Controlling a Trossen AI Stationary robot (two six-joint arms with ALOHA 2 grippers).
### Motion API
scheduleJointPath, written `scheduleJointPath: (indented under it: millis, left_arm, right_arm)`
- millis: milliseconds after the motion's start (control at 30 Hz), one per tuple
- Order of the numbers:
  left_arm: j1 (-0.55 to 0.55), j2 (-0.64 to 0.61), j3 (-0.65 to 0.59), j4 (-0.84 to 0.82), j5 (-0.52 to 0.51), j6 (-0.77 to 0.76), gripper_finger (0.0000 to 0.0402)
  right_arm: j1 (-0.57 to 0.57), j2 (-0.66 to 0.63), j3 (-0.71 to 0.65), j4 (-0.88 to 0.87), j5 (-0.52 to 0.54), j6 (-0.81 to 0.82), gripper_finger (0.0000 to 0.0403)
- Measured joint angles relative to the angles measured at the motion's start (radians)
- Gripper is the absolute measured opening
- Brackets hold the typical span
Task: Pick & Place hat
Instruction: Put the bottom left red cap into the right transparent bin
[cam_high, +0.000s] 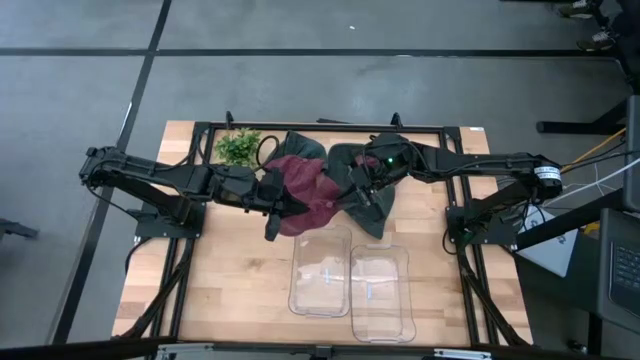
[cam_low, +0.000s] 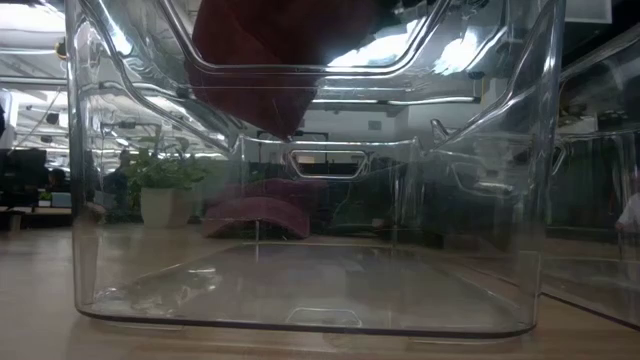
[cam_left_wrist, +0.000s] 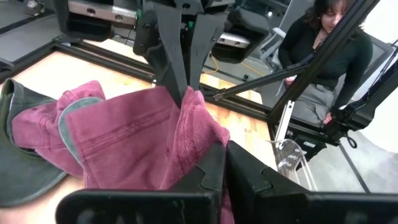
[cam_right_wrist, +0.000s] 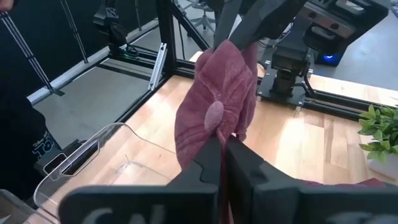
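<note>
Seen from above, the maroon hat (cam_high: 306, 190) hangs stretched between both grippers over the middle of the table (cam_high: 230, 270), just off the rims of two clear bins. The left gripper (cam_high: 283, 200) pinches the hat's edge from 9 o'clock; its wrist view shows the closed fingers (cam_left_wrist: 208, 171) clamped on a fold of maroon cloth. The right gripper (cam_high: 352, 190) pinches the opposite edge from 3 o'clock; its wrist view shows closed fingers (cam_right_wrist: 214, 155) biting the crown just under the top button, with the hat (cam_right_wrist: 217, 99) dangling below the other arm's fingers.

A dark green hat (cam_high: 375, 190) lies under the right arm, at about 1 o'clock from the table's middle, well below the maroon one. A small plant (cam_high: 238, 146) stands at 11 o'clock near the far edge.

The left bin (cam_high: 320, 272) and the right bin (cam_high: 381, 290) sit side by side at 6 o'clock. In the low view the maroon cloth (cam_low: 270, 60) hangs over the near bin's rim (cam_low: 300, 72).

A person (cam_left_wrist: 323, 56) sits beyond the table frame in the left wrist view.
</note>
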Motion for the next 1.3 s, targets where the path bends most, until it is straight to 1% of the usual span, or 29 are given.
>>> scheduleJointPath:
  millis: [133,233,467,633,767,900,1000,1133,1300]
  left_arm:
    - [0.0,0.0,0.0,0.022,0.0,0.004,0.0025]
    - [0.0,0.0,0.0,0.044,0.0,0.033,0.0044]
    - [0.0,0.0,0.0,0.072,0.002,0.036,0.0111]
    - [0.0,0.0,0.0,0.181,0.002,0.071,0.015]
    - [0.0,-0.014,0.0,0.264,0.0,0.133,0.0168]
    - [0.0,-0.03,0.0,0.289,-0.021,0.195,0.0175]
    - [0.0,-0.037,0.0,0.289,-0.031,0.217,0.0175]
    - [0.0,-0.039,0.0,0.286,-0.036,0.25,0.0174]
    - [0.001,-0.039,0.0,0.257,-0.036,0.254,0.0175]
  right_arm:
    - [0.0,0.0,0.0,-0.001,0.0,0.0,0.0006]
    - [0.0,0.0,0.0,-0.001,-0.008,0.0,0.0005]
    - [0.0,0.0,0.0,-0.001,-0.017,0.0,0.0003]
    - [0.0,-0.002,0.0,0.0,-0.016,-0.002,0.0003]
    - [0.0,-0.004,0.024,-0.026,-0.016,-0.006,0.0003]
    - [0.0,-0.004,0.103,-0.126,-0.015,-0.044,0.0003]
    - [0.0,-0.004,0.18,-0.232,-0.021,-0.072,0.0003]
    - [0.0,-0.005,0.3,-0.404,-0.119,-0.107,0.0003]
    - [0.0,-0.006,0.428,-0.631,-0.237,-0.122,0.0002]
